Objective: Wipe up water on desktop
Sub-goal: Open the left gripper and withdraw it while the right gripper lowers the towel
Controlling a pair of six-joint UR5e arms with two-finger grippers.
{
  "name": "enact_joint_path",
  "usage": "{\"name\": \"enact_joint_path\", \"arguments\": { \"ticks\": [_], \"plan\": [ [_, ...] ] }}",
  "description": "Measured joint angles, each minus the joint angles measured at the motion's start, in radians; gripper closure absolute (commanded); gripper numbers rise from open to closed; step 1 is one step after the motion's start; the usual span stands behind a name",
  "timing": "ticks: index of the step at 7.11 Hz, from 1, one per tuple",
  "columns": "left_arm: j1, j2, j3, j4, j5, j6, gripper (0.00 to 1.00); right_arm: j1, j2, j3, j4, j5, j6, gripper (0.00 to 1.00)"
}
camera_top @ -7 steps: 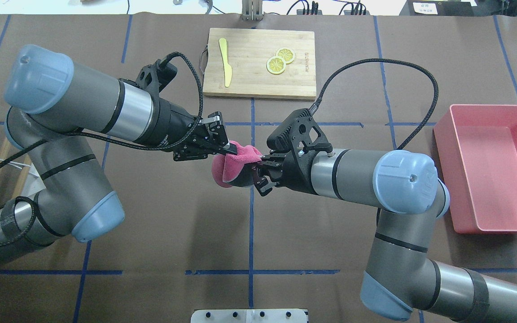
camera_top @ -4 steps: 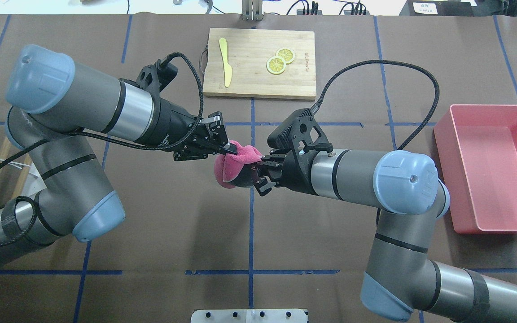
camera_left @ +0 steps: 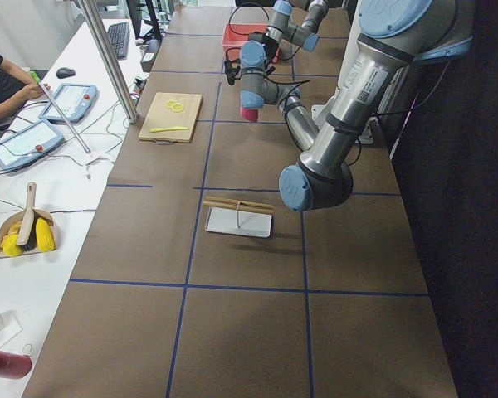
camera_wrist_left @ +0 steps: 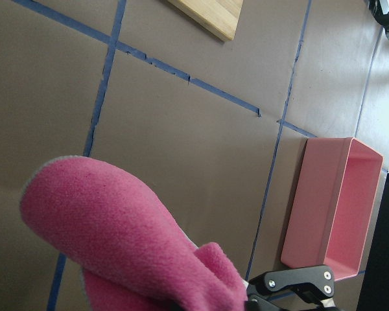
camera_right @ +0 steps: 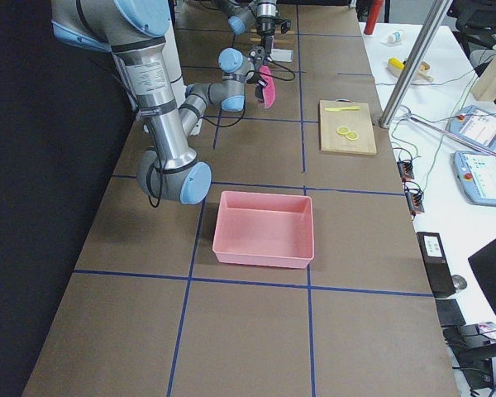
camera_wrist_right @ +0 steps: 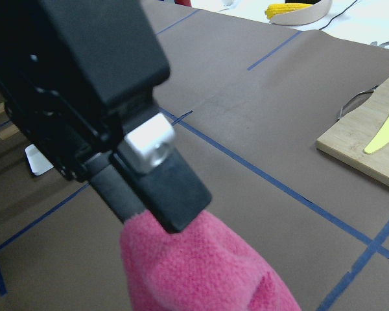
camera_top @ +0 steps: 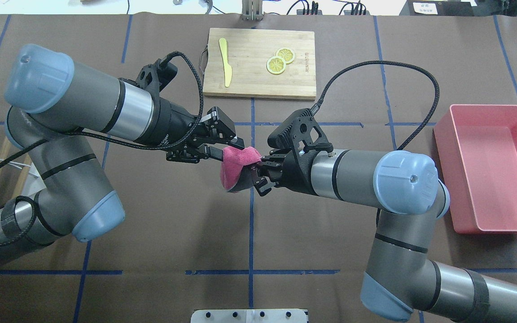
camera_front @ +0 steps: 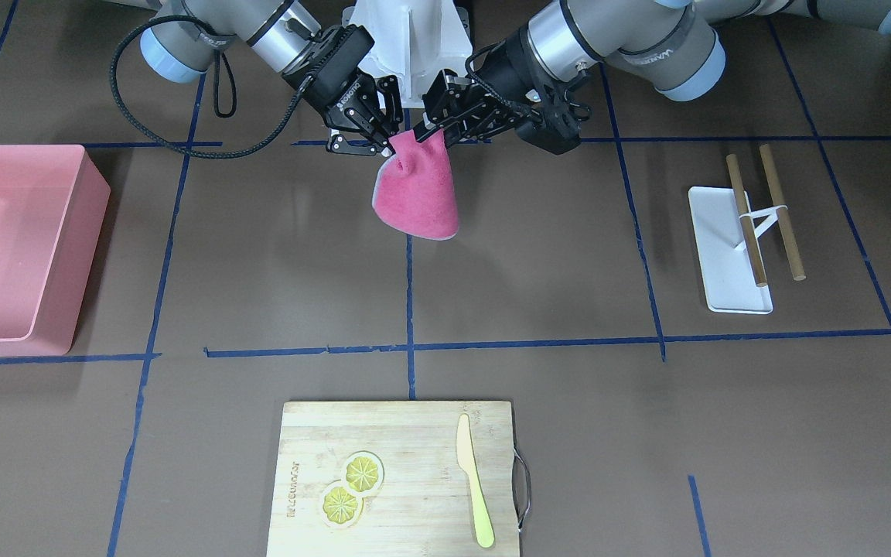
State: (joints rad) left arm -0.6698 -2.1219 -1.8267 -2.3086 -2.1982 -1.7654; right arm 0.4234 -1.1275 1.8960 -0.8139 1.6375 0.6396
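A pink cloth (camera_top: 236, 168) hangs above the middle of the dark-brown desktop (camera_top: 173, 215); it also shows in the front view (camera_front: 418, 193). My right gripper (camera_top: 256, 174) is shut on the cloth's upper edge, as the front view (camera_front: 384, 143) also shows. My left gripper (camera_top: 230, 150) is open, its fingers spread on either side of the cloth's top, with one finger pad (camera_wrist_right: 172, 194) close against the cloth (camera_wrist_right: 207, 272). In the left wrist view the cloth (camera_wrist_left: 117, 240) fills the lower left. I see no water on the desktop.
A pale cutting board (camera_top: 260, 63) with a yellow knife (camera_top: 226, 63) and lemon slices (camera_top: 281, 60) lies at the far middle. A pink bin (camera_top: 492, 166) stands at the right. A white stand with wooden rods (camera_front: 747, 232) lies on my left side.
My left gripper has opened and let go of the cloth. The cloth now hangs from my right gripper alone and has shifted slightly toward it.
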Motion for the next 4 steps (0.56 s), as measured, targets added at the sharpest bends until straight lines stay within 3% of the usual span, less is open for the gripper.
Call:
{"name": "enact_joint_path", "arguments": {
  "ticks": [4],
  "plan": [
    [-0.022,0.005,-0.003,-0.001,-0.001,0.006,0.00,0.013,-0.057,0.076,-0.009,0.016,-0.001,1.00]
  ]
}}
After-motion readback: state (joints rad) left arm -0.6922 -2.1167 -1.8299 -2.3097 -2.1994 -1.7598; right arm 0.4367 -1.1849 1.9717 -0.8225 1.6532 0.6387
